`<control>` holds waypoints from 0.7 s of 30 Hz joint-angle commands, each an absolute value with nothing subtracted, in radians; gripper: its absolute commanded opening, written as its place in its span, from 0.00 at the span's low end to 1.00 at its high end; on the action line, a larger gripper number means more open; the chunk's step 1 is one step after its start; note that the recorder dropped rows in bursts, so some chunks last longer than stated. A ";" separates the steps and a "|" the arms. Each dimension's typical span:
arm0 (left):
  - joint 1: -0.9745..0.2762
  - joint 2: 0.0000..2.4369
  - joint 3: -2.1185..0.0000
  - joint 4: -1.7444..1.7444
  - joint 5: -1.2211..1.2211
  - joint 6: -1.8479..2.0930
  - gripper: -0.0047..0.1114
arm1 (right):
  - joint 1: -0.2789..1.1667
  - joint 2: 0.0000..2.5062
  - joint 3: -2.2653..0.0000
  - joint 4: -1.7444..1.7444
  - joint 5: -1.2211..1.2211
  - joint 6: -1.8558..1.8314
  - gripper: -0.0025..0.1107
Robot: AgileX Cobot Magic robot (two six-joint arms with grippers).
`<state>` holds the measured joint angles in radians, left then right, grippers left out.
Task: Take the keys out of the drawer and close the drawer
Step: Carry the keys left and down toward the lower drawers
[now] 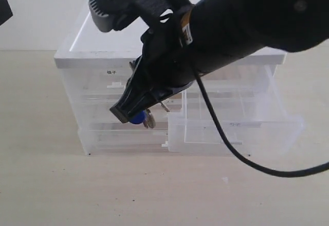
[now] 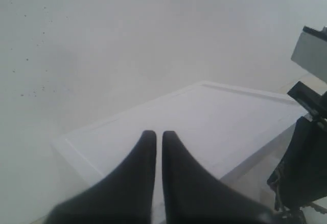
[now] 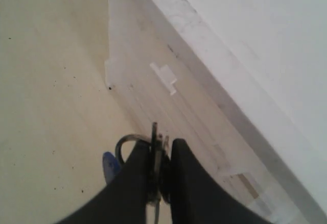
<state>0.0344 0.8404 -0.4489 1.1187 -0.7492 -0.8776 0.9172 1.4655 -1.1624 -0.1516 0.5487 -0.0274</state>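
The keys point(image 1: 147, 118), silver on a ring with a round blue tag point(image 1: 136, 117), hang from my right gripper point(image 1: 123, 114), which is shut on them in front of the cabinet's left half, above the table. In the right wrist view the keys point(image 3: 155, 145) stand pinched between the black fingers point(image 3: 134, 175), with the blue tag point(image 3: 110, 166) off to one side. The drawer point(image 1: 234, 132), small and translucent, stands pulled out at the cabinet's lower right. My left gripper point(image 2: 154, 134) hovers shut and empty to the left of the cabinet.
The translucent drawer cabinet point(image 1: 97, 82) with a white lid stands on the beige table point(image 1: 154, 190). The right arm's black cable point(image 1: 218, 128) droops across the open drawer's front. A dark part of the left arm point(image 1: 4, 9) shows at the upper left edge.
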 commanded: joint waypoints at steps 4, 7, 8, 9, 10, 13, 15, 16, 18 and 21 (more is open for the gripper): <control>0.030 0.822 -0.443 1.096 -0.717 -0.867 0.08 | 0.918 1.519 -1.168 -0.316 0.481 0.028 0.02; 0.030 0.822 -0.443 1.096 -0.717 -0.867 0.08 | 0.918 1.548 -1.168 -0.368 0.485 0.062 0.02; 0.030 0.822 -0.443 1.096 -0.717 -0.867 0.08 | 0.918 1.551 -1.168 -0.371 0.487 0.073 0.02; 0.030 0.822 -0.443 1.096 -0.717 -0.867 0.08 | 0.918 1.560 -1.168 -0.372 0.487 0.080 0.02; 0.030 0.822 -0.443 1.096 -0.717 -0.867 0.08 | 0.918 1.568 -1.168 -0.370 0.487 0.080 0.02; 0.030 0.822 -0.443 1.097 -0.713 -0.867 0.08 | 0.918 1.587 -1.168 -0.370 0.489 0.080 0.02; 0.030 0.822 -0.443 1.097 -0.713 -0.867 0.08 | 0.918 1.598 -1.168 -0.370 0.489 0.083 0.02; 0.030 0.822 -0.443 1.097 -0.713 -0.867 0.08 | 0.918 1.608 -1.168 -0.372 0.490 0.081 0.02; 0.030 0.822 -0.443 1.097 -0.710 -0.867 0.08 | 0.918 1.616 -1.168 -0.372 0.493 0.081 0.02; 0.030 0.822 -0.443 1.097 -0.707 -0.867 0.08 | 0.918 1.615 -1.168 -0.372 0.498 0.081 0.02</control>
<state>0.0344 0.8306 -0.4473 1.1112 -0.7146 -0.8699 0.9172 1.6163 -1.1624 -0.3603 0.5005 0.0786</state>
